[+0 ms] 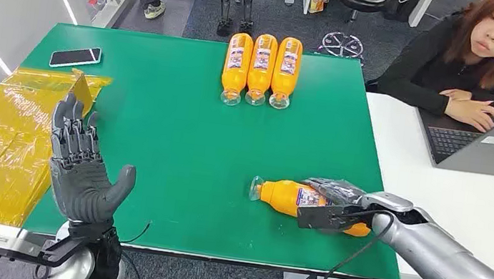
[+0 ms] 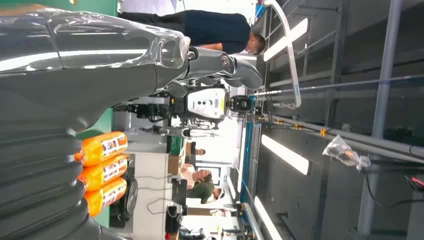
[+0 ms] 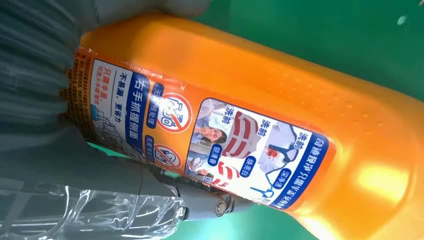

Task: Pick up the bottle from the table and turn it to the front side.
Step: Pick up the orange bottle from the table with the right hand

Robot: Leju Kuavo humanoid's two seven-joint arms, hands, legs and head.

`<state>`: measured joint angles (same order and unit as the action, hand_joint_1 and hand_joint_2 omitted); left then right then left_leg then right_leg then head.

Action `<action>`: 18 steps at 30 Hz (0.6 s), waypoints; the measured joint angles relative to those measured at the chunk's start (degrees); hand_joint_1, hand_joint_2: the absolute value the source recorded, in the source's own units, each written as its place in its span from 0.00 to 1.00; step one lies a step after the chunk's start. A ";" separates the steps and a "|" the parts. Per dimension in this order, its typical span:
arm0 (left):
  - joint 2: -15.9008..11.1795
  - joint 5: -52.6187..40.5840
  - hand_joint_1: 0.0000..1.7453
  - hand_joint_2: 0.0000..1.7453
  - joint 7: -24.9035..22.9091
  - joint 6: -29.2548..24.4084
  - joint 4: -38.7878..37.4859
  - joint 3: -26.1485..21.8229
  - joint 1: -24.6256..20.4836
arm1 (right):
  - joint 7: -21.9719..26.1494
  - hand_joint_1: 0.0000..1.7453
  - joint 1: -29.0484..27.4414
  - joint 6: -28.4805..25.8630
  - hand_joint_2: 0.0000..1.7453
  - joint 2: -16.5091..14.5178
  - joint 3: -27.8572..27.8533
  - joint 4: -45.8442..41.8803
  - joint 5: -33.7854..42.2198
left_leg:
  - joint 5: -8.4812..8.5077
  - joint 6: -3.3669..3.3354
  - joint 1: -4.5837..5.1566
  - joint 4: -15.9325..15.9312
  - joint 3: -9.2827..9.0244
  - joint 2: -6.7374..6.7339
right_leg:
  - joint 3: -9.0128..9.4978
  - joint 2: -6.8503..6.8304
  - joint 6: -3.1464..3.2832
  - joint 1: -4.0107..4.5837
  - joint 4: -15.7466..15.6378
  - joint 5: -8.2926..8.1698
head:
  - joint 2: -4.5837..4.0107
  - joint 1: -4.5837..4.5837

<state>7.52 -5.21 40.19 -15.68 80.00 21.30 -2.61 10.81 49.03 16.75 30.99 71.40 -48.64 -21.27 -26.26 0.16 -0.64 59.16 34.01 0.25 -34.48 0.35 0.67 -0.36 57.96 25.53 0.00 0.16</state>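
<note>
**Right hand closed on the lying bottle: risks before the turn**

My right hand [image 1: 336, 210] wraps the base end of the orange bottle [image 1: 287, 195], thumb on one side, fingers on the other; the right wrist view shows the printed label [image 3: 200, 145] between them. The bottle lies on its side on the green worktop [image 1: 178, 145], cap toward my left. Judged risks: the smooth, rounded body could slip or roll in my grasp as I lift, and an end grip lets the neck droop. My left hand [image 1: 79, 161] is raised, fingers spread wide, holding nothing. Three more bottles [image 1: 261, 69] lie close together at the far edge.
</note>
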 joint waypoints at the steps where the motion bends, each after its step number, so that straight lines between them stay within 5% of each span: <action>1: 0.04 -0.05 0.00 1.00 0.00 0.01 0.00 -0.05 0.04 | -0.01 1.00 -0.24 -0.82 1.00 0.07 0.04 -0.21 -0.48 | 0.00 0.00 0.00 0.00 -0.02 -0.01 | 0.02 0.00 0.00 0.00 0.00 0.00 | 0.00 0.01; 18: 1.03 -1.60 0.00 1.00 0.00 0.08 0.02 -1.23 1.77 | -4.54 1.00 -9.85 -19.55 1.00 3.52 -4.24 -13.33 -12.84 | 0.05 -0.10 0.02 0.05 0.08 0.04 | 0.03 -0.05 -0.16 0.00 -0.01 -0.11 | 0.00 0.02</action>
<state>8.55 -6.82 40.20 -15.60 80.02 20.07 -0.83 6.26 39.18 -2.81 34.51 67.16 -61.97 -34.11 -26.21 0.05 -0.62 59.21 34.09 0.30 -34.45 0.30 0.51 -0.36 57.96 25.43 0.00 0.18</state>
